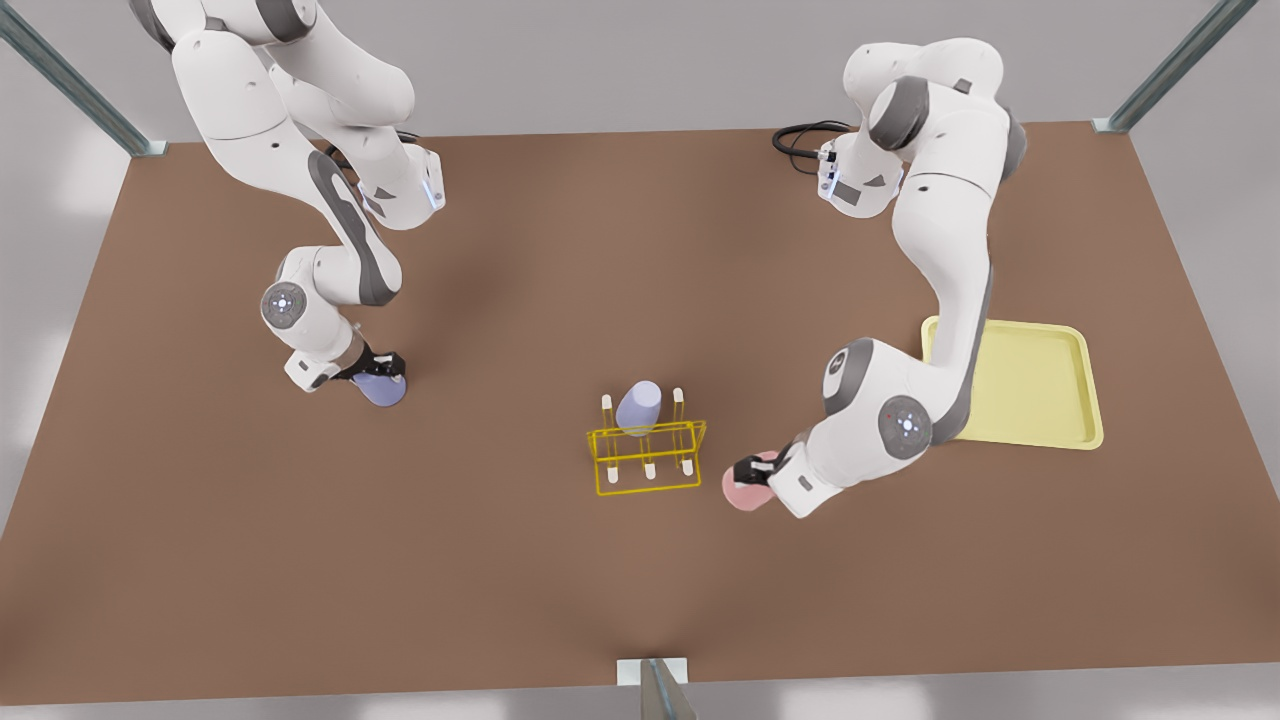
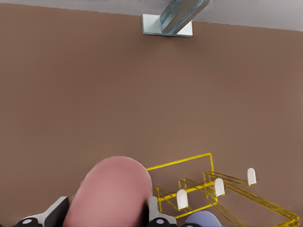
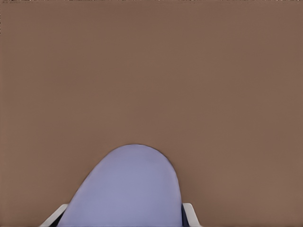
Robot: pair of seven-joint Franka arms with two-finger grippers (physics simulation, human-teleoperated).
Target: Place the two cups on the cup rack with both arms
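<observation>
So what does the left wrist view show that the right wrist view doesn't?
Left wrist view: the pink cup between the left gripper's fingers, the yellow rack just beyond it, a lavender cup on the rack, and a metal post at the table edge. Right wrist view: another lavender cup held in the right gripper. Both: a held cup over the brown table.

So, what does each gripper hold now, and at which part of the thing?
The left gripper holds the pink cup by its sides. The right gripper holds a lavender cup, also by its sides. Both cups have fingers on either side.
</observation>
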